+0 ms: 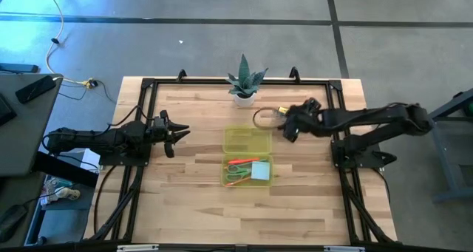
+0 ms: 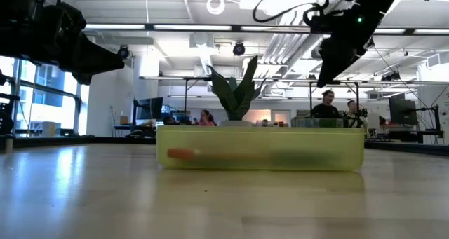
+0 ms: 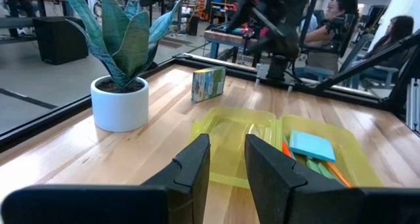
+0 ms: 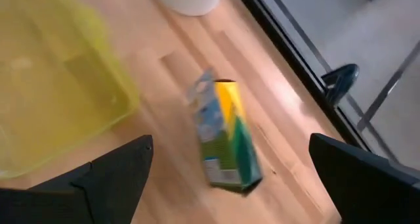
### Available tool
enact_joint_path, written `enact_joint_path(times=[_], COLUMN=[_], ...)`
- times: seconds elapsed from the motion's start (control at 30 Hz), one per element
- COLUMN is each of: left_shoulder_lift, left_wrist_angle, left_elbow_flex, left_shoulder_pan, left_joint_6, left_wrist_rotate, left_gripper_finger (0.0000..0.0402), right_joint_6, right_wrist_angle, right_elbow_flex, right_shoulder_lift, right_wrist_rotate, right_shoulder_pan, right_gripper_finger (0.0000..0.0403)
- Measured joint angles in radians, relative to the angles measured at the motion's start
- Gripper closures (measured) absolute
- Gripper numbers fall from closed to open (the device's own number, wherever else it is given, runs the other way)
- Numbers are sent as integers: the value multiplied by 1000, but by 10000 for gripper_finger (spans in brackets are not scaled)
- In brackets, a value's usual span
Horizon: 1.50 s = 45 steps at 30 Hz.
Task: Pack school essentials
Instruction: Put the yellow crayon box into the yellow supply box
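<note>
An open yellow-green clear case (image 1: 247, 142) lies mid-table. Its near half holds green-handled scissors (image 1: 237, 175), an orange-red pen (image 1: 241, 162) and a blue note pad (image 1: 260, 171); its far half looks empty. The green-yellow crayon box (image 4: 226, 135) stands on end on the wood between the case and the far right rail, also seen as the crayon box (image 3: 209, 84). My right gripper (image 4: 230, 184) hovers open above it, a finger on either side, touching nothing. My left gripper (image 3: 228, 152) waits part open, left of the case.
A spiky green plant in a white pot (image 1: 244, 86) stands at the far edge, just left of the crayon box. Black frame rails (image 1: 336, 97) run along the table's sides. People sit in the room beyond the far edge. Bare wood (image 1: 185, 193) lies near and left of the case.
</note>
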Motion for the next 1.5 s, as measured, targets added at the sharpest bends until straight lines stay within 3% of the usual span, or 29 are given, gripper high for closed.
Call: enact_joint_path(times=[0.3,0.47,1.07,1.23,1.5], left_shoulder_lift=[0,0,0,0,0], left_wrist_angle=[0,0,0,0,0], left_elbow_flex=[0,0,0,0,0], left_shoulder_pan=[0,0,0,0,0], left_joint_6=[0,0,0,0,0], left_wrist_rotate=[0,0,0,0,0], left_gripper_finger=[316,316,316,316,316], right_joint_6=[-237,-324,-382,-357,-334], right_wrist_angle=[111,137,150,149,146], right_elbow_flex=[-27,-28,-28,-28,-28], right_shoulder_lift=[-28,27,208,227,227], right_wrist_rotate=[-261,-351,-455,-470,-470], right_shoulder_pan=[-319,-409,-486,-486,-486], right_gripper_finger=[4,4,11,45,132])
